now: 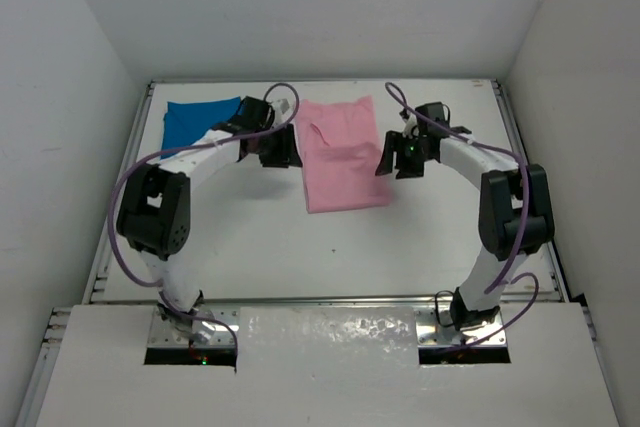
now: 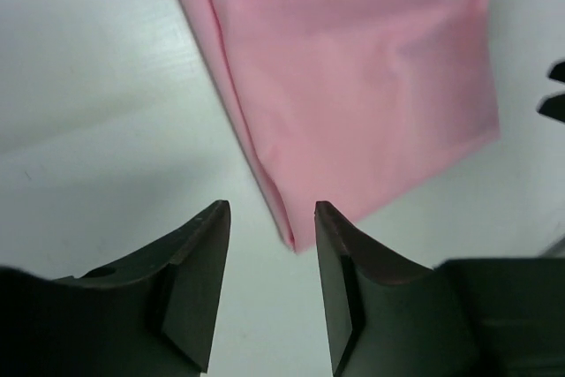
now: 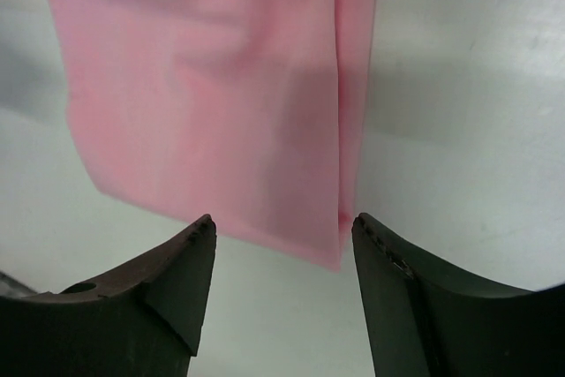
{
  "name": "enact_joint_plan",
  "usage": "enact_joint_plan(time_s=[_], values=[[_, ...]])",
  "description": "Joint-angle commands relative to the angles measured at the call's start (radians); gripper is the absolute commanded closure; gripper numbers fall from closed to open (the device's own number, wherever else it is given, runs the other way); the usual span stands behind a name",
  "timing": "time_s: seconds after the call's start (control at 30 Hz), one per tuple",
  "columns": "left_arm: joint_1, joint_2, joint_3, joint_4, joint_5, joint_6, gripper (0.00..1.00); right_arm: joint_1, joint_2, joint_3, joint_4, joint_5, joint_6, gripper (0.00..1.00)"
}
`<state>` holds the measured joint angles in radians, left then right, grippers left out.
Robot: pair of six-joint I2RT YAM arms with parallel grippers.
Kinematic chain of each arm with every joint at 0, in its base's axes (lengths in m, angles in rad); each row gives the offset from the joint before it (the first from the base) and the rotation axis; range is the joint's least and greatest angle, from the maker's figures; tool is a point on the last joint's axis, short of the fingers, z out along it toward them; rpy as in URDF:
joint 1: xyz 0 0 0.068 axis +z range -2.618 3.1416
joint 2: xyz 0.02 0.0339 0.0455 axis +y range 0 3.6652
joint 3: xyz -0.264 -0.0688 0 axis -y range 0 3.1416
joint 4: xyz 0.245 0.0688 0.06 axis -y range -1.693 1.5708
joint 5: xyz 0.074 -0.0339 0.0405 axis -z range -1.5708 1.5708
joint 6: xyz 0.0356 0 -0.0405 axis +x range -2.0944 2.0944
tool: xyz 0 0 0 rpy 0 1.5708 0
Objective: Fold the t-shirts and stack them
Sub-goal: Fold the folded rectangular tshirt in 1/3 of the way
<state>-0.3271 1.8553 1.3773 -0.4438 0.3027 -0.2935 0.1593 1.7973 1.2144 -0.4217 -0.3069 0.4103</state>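
Observation:
The light pink t-shirt lies partly folded into a long rectangle at the middle back of the table. The bright blue t-shirt lies folded at the back left, partly under the left arm. My left gripper is open and empty beside the pink shirt's left edge; in the left wrist view a corner of the pink shirt lies just ahead of the fingers. My right gripper is open and empty at the shirt's right edge; in the right wrist view the pink shirt lies just ahead.
The white table has raised rails along its left and right sides. White walls enclose the back and sides. The arm bases stand at the near edge.

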Motion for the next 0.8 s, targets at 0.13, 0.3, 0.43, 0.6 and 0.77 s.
enact_joint_plan(time_s=[0.13,0.3,0.43,0.6,0.77], values=[[-0.03,-0.172,-0.309,0.175,0.176,-0.019,0.54,0.0,-0.095,-0.177,0.074,-0.107,-0.036,0.37],[-0.062,-0.151,-0.402,0.29,0.205,-0.055,0.53,0.0,-0.073,-0.178,0.067,-0.106,-0.054,0.35],[-0.075,-0.102,-0.4,0.333,0.187,-0.071,0.52,0.0,-0.035,-0.151,0.067,-0.109,-0.059,0.35],[-0.089,-0.012,-0.365,0.349,0.174,-0.07,0.51,0.0,0.01,-0.141,0.08,-0.12,-0.053,0.35],[-0.104,0.013,-0.336,0.323,0.128,-0.067,0.5,0.0,0.013,-0.162,0.087,-0.106,-0.057,0.36]])
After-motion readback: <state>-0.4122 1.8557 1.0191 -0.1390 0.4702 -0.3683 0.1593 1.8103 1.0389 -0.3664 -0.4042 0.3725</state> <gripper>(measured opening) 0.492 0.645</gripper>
